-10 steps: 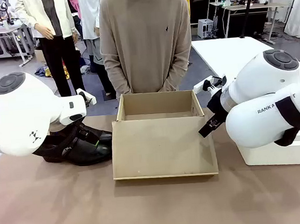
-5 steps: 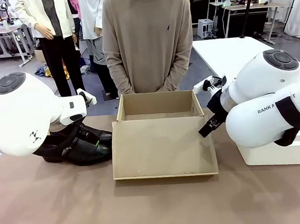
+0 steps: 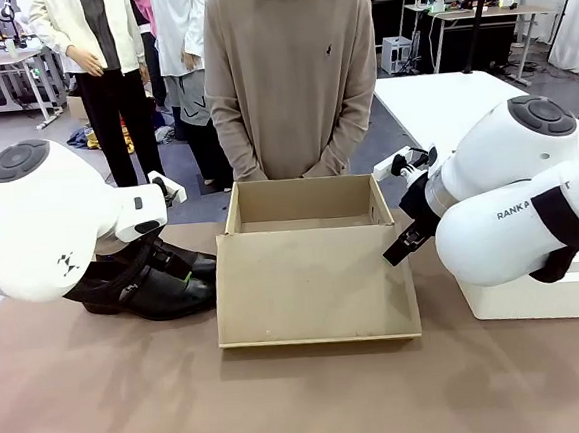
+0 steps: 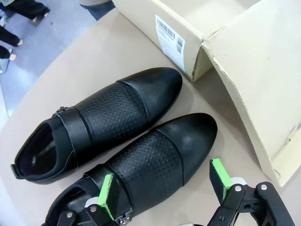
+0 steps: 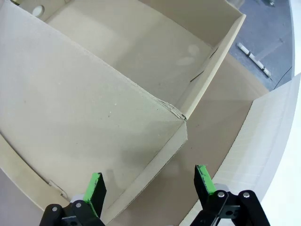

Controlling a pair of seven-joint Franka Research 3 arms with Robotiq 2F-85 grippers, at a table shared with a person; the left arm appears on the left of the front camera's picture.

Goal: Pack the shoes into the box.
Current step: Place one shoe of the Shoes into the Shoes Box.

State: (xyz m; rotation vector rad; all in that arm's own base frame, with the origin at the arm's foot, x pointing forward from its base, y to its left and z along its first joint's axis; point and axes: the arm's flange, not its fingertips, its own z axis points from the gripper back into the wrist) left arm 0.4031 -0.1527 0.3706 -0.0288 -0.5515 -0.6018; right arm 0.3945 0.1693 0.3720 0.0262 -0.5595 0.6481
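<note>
At the left, the robot's white left arm (image 3: pixel 39 221) bends down over a pair of glossy black leather dress shoes (image 3: pixel 155 287). The shoes lie side by side on the brown table (image 3: pixel 304 406), outside the box and just beside the left edge of its lid. In the left wrist view the left gripper (image 4: pixel 163 185) stands wide open. Its green pads (image 4: pixel 107 195) sit on either side of the nearer shoe (image 4: pixel 155 155), close to the strap; whether they touch the leather cannot be told. The farther shoe (image 4: pixel 108 117) lies close alongside, with a small metal buckle (image 4: pixel 61 111) at its side. Both pointed toes aim at the box, whose end wall carries a white barcode label (image 4: pixel 170 37).

In the middle, the tan cardboard shoebox (image 3: pixel 314 275) sits open, its hinged lid folded down flat toward the robot and its tray behind. A person in a beige sweater (image 3: pixel 292 76) stands at the far side, right behind the tray, hands held low in front of the body.

At the right, the white right arm (image 3: pixel 529 198) reaches toward the shoebox's right side. The right gripper (image 5: pixel 149 182) is spread wide and grips nothing. Its pads straddle the raised side rim of the lid, near the corner where lid meets tray. Just beside it, farther right, stands a bigger smooth white box (image 3: pixel 537 302).
</note>
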